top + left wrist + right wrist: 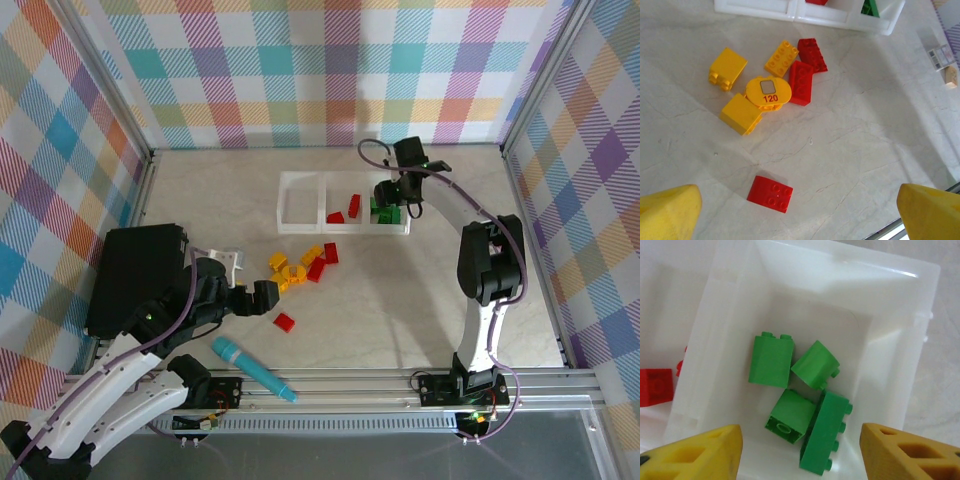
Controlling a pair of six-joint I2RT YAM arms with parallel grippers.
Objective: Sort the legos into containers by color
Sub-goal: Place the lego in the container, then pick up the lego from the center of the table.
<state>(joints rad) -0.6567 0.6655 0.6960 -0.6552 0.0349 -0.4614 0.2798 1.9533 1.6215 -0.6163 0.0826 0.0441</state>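
Right gripper (800, 432) hangs over the right compartment of the tray (281, 200), jaws wide apart, holding nothing. Four green bricks (771, 360) lie in that compartment. Two red bricks (354, 205) lie in the middle compartment. Left gripper (797, 200) is well above the table (865, 140), jaws wide, empty. A lone red brick (770, 193) lies just ahead of it. Beyond that, a yellow-and-red pile (769, 92) sits loose near the tray.
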